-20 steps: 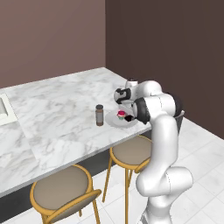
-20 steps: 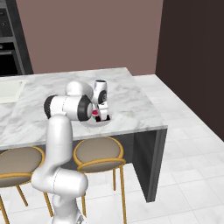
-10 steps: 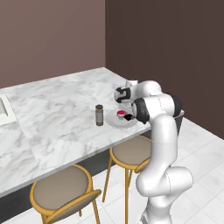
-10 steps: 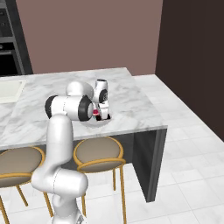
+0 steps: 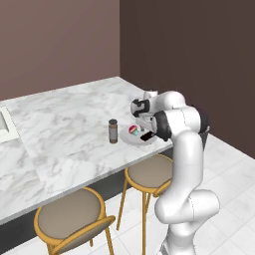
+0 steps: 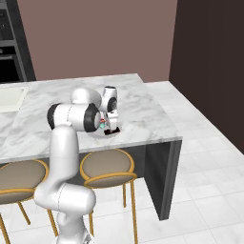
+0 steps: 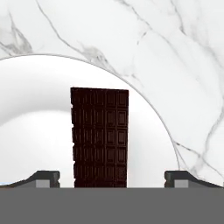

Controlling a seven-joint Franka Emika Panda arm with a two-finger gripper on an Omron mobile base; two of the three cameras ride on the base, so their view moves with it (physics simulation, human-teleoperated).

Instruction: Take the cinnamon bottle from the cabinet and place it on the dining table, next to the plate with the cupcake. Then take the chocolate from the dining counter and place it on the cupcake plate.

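The chocolate [image 7: 99, 135], a flat dark bar, lies on the round pale plate [image 7: 35, 122], free of both fingertips [image 7: 46, 177]. My gripper [image 7: 112, 177] is open, with its jaws wide apart on either side of the bar. It hovers just over the plate [image 5: 130, 141] near the marble dining table's [image 5: 64, 119] front right corner. The cupcake [image 5: 134, 130] with its pink-red top sits on the same plate beside the chocolate [image 5: 146, 136]. Just left of the plate, the brown cinnamon bottle [image 5: 113, 131] stands upright.
Two round stools [image 5: 149, 172] with gold legs stand under the table's near edge. A sink [image 5: 6, 124] is set into the top at far left. The table's squared corner [image 6: 176, 138] drops to white tiled floor on the right. Dark walls rise behind.
The jaws have gone from shut to wide open, releasing the chocolate onto the plate. The arm has stayed over the plate.
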